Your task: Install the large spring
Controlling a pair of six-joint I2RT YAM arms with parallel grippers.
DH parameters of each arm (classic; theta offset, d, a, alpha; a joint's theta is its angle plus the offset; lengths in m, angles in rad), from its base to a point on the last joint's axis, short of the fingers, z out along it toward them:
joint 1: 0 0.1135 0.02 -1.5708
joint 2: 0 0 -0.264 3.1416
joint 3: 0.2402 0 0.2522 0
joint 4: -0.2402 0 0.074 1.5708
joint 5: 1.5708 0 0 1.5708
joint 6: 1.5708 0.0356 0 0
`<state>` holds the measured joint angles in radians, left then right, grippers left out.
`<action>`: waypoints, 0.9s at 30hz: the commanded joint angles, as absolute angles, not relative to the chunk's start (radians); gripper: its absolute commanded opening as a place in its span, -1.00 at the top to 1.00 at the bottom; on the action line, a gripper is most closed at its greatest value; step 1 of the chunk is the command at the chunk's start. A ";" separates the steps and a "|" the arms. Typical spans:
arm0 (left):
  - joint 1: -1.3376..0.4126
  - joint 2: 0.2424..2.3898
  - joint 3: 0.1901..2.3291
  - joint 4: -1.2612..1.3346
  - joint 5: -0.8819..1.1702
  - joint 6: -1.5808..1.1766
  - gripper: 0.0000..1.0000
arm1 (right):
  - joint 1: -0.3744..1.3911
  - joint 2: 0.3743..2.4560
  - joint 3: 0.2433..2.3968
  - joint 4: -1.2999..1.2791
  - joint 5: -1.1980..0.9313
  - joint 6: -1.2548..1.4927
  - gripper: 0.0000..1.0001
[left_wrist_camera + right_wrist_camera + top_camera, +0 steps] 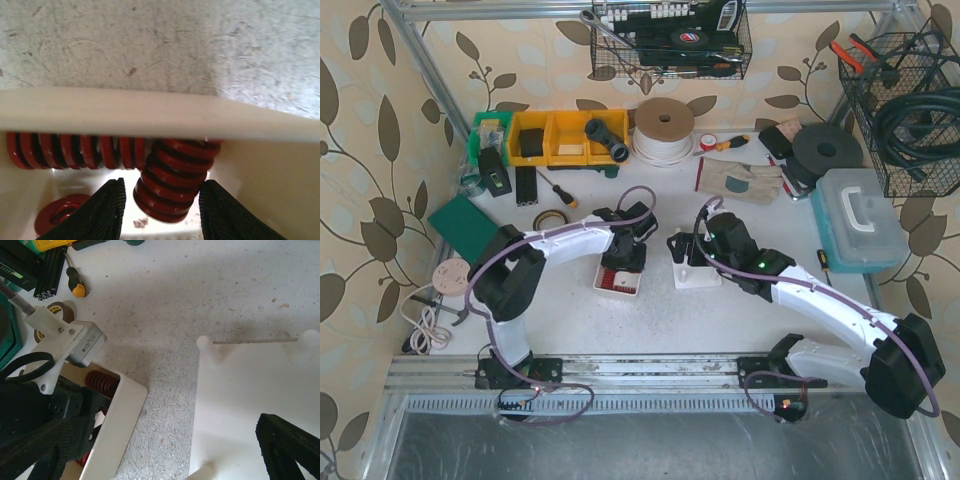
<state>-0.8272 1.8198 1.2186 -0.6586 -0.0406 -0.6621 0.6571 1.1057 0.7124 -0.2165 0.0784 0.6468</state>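
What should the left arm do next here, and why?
Probably close the left gripper on the tilted red spring. Its fingers flank the spring inside the white tray, but light shows beside one finger, so it looks ungripped.

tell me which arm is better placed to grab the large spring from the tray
Left: the left gripper is down in the white tray, straddling a red spring. The right gripper hangs open over the white peg base, away from the springs.

Left arm [570, 240] and right arm [825, 300]: white links, black joints, purple cables [638, 188]; black ribbed gripper fingers [102, 212]
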 commanded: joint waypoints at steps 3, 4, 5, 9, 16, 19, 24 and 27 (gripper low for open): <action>-0.844 1.899 1.306 -0.798 -0.145 -0.726 0.08 | 0.651 1.060 0.684 -0.197 0.080 0.653 -0.97; -0.844 1.911 1.314 -0.802 -0.143 -0.727 0.08 | 0.649 1.055 0.682 -0.196 0.079 0.652 -0.97; -0.845 1.923 1.324 -0.806 -0.142 -0.726 0.11 | 0.649 1.051 0.680 -0.196 0.077 0.653 -0.97; -0.850 1.935 1.341 -0.787 -0.128 -0.722 0.36 | 0.648 1.038 0.677 -0.197 0.073 0.650 -0.97; -0.850 1.931 1.344 -0.769 -0.103 -0.731 0.89 | 0.647 1.027 0.668 -0.192 0.088 0.657 -0.97; -0.850 1.899 1.329 -0.755 -0.114 -0.712 1.00 | 0.648 1.020 0.660 -0.180 0.093 0.666 -0.97; -0.850 1.787 1.294 -0.704 -0.113 -0.618 1.00 | 0.638 1.021 0.652 -0.125 -0.027 0.675 -0.98; -0.848 1.708 1.251 -0.663 -0.086 -0.543 1.00 | 0.621 1.043 0.667 -0.114 -0.125 0.688 -0.98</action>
<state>-0.8459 1.8572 1.2800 -0.7185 -0.0967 -0.6518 0.6380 1.0348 0.6670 -0.1661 0.0105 0.6655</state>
